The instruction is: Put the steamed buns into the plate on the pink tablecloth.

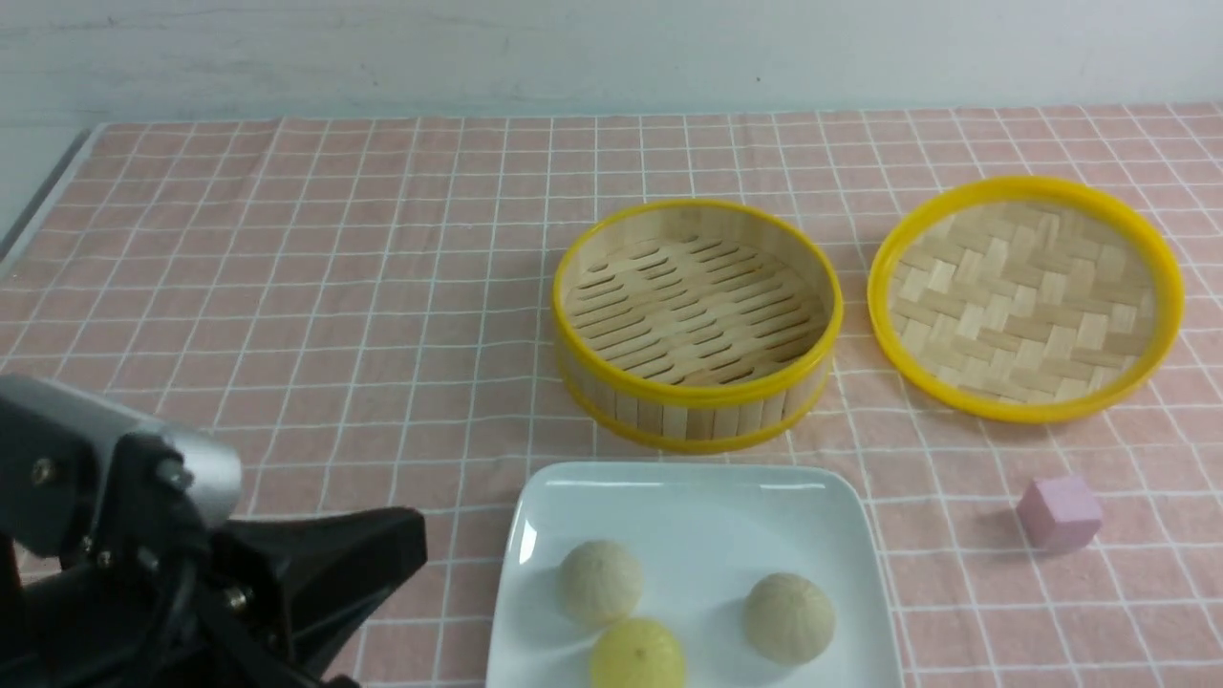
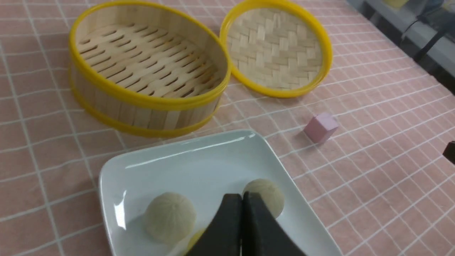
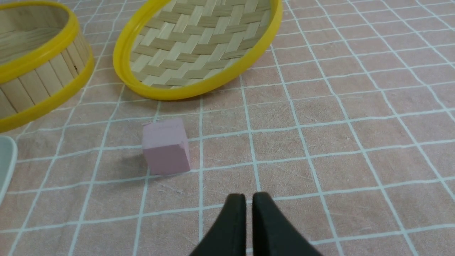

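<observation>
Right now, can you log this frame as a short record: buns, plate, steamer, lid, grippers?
buns: two pale, one yellow, all on the plate
plate: on the pink cloth, nearest the robot
steamer: empty, behind the plate
lid: lying beside the steamer
pink cube: on the cloth
left gripper: shut, empty
right gripper: narrow gap, empty

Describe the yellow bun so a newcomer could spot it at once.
Find the white plate nearest the robot on the pink tablecloth. Three buns sit there; the yellow bun lies at the near edge, the only one not beige.
</observation>
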Tool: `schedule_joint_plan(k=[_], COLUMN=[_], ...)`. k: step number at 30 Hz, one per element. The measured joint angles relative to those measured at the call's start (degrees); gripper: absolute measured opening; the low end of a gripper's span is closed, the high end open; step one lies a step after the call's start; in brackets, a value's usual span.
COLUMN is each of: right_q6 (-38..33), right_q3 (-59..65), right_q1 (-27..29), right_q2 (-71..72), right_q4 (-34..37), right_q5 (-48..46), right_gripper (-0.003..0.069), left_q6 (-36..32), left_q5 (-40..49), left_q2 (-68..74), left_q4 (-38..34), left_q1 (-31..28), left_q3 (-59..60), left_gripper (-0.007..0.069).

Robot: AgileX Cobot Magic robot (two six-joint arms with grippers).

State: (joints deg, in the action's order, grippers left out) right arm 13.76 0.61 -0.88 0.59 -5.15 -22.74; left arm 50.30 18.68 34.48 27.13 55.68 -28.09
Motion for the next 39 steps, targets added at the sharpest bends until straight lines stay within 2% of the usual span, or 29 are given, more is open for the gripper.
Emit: schedule_joint_plan(k=[13,17,22,24,25,27,28,29,31,32,33,34,39], right_q6=[0.0,0.0,0.0,0.0,0.0,0.0,0.0,0.0,0.0,0.0,0.0,0.0,0.0], right_q3=[0.0,0.0,0.0,0.0,0.0,0.0,0.0,0.0,0.0,0.0,0.0,0.0,0.0], right_q1=[0.0,0.0,0.0,0.0,0.0,0.0,0.0,0.0,0.0,0.0,0.0,0.0,0.0], right_q2=[0.0,0.0,0.0,0.0,0.0,0.0,0.0,0.0,0.0,0.0,0.0,0.0,0.0], right_q4=[0.0,0.0,0.0,0.06,0.06,0.12,0.12,0.12,0.12,0.12,0.12,0.12,0.16], right_q5=[0.0,0.0,0.0,0.0,0.0,0.0,0.0,0.0,0.0,0.0,0.0,0.0,0.0], right_gripper=[0.0067,0.0073,0.008,0.0082,0.0082,0.0084,0.0085,0.0085,0.0086,0.0087,0.0087,0.009,0.0097], left_q6=[-0.05,-4.59,-17.08,-24.78,-25.47,-32.57,-32.94,-35.21,-35.99,-36.46,-36.47,-36.76,-36.94], left_q5=[-0.63,0.98,1.3,1.3,1.3,1.01,0.91,0.25,-0.43,-1.46,-1.46,-2.11,-2.1], left_q2=[0.04,-1.57,-8.64,-13.38,-13.82,-19.69,-20.14,-23.88,-26.05,-28.46,-28.72,-30.73,-32.69], left_q4=[0.01,-2.12,-8.48,-11.66,-11.96,-16.1,-16.42,-19.24,-20.56,-21.51,-21.65,-21.7,-21.85], left_q1=[0.0,-2.63,-15.15,-22.43,-23.09,-31.43,-32.05,-37.32,-40.59,-44.5,-44.96,-48.68,-54.89], left_q3=[0.84,0.91,2.68,5.19,5.47,9.52,10.19,12.83,14.81,17.48,17.81,20.9,28.23], left_gripper=[0.0026,0.0027,0.0032,0.0033,0.0034,0.0036,0.0036,0.0039,0.0041,0.0041,0.0042,0.0044,0.0044])
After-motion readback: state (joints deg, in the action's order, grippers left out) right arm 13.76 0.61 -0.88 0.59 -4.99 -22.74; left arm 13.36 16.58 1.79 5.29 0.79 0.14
